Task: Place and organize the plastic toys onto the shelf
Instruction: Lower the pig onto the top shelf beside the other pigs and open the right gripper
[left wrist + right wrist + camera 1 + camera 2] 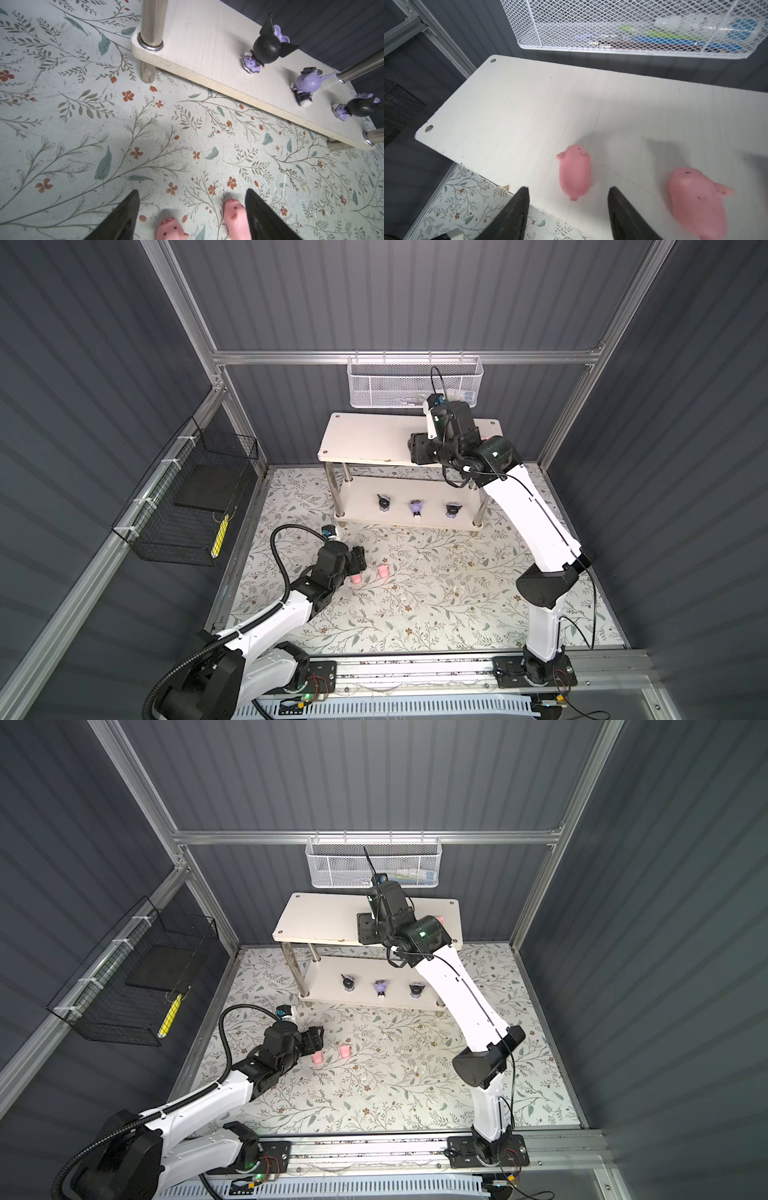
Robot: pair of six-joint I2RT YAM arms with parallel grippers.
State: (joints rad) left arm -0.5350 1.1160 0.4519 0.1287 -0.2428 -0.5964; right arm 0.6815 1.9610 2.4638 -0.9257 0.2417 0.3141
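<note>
Right at the front, the rail carries both arm bases, and everything reaches out from there toward the shelf.

Score so far: three purple figurines stand in a tidy, spaced row on the lower tier, so that lot looks finished. Up top, the right wrist view shows two shelf pigs lying on the white board, near each other but apart. A sliver of pink peeks from behind the right arm in a top view, and I can't tell whether it's one of those two or another pig.

Down on the floral mat, two floor pigs lie side by side, well short of the shelf. So I'd call it well past halfway, with at least those two to go.

Now the arms. The right one climbs from its base with the elbow high and the wrist folded over the top board's front edge. The right gripper has its fingers parted. One shelf pig lies free between the tips, so it's gripping nothing.

The left arm stretches low with its wrist dipped to the mat. The left gripper is spread wide with both floor pigs between its black fingers, one just beside a finger. Nothing is clasped, and I can't tell whether it's touching.
</note>
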